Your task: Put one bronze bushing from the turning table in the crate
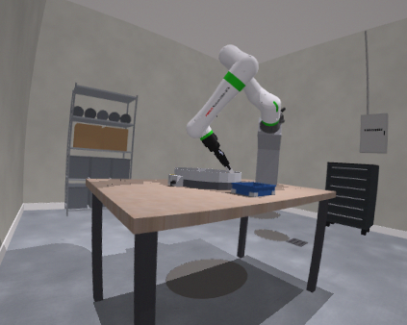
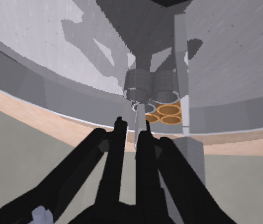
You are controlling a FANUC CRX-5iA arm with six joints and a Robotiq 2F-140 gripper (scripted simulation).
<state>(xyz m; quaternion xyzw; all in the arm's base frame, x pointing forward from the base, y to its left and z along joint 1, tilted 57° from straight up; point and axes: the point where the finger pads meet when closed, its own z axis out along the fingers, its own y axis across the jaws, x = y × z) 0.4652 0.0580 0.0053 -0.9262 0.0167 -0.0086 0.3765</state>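
Observation:
The grey turning table (image 1: 205, 177) stands on the wooden table, and its disc fills the top of the wrist view (image 2: 82, 45). Near its rim lie three bronze bushings (image 2: 164, 114) in a tight cluster. Two taller grey bushings (image 2: 152, 85) stand just behind them, and a pale grey ring lies beside the bronze ones. My gripper (image 2: 133, 111) is shut with only a thin slit between the black fingers and holds nothing. It hangs just above the disc's rim, a little left of the bronze cluster. In the exterior view it (image 1: 228, 168) is over the turning table's right side. The blue crate (image 1: 254, 187) sits right of the turning table.
A grey post (image 2: 188, 125) stands at the disc's edge right of the bushings. The robot's grey pedestal (image 1: 268, 156) is behind the table. A metal shelf (image 1: 101, 144) and a black cabinet (image 1: 351, 194) stand by the walls.

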